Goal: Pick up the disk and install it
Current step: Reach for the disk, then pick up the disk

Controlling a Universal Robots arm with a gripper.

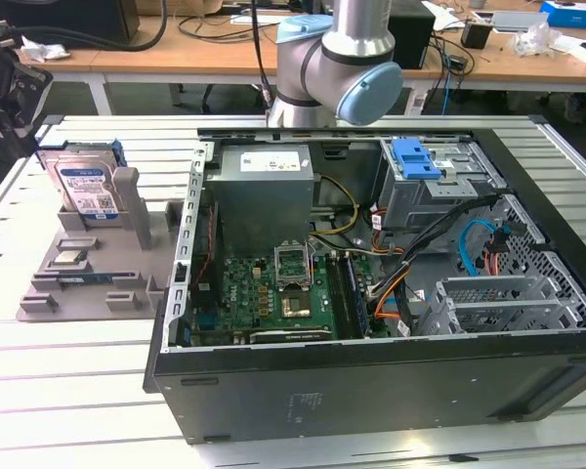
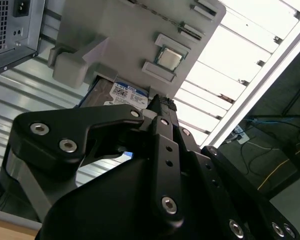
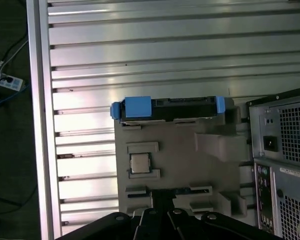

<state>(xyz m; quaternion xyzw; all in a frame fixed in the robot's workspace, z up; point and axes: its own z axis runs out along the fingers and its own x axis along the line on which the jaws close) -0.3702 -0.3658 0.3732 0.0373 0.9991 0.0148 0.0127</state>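
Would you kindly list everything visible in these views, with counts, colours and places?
slatted aluminium table: one, silver, under everything
black open computer case: one, black, table centre
grey plastic holder plate: one, grey, beside the case, exterior view's left
silver rectangular hard disk in a blue plastic bracket: one, silver-blue, upright in the holder
square metal processor chip: one, silver, on the holder
green motherboard: one, green, inside case
grey metal power supply box: one, grey, inside case
blue plastic caddy clip: one, blue, atop grey metal drive cage
robot arm: one, grey and light blue, behind case
black gripper: one, black, pointing toward the holder, apart from the disk
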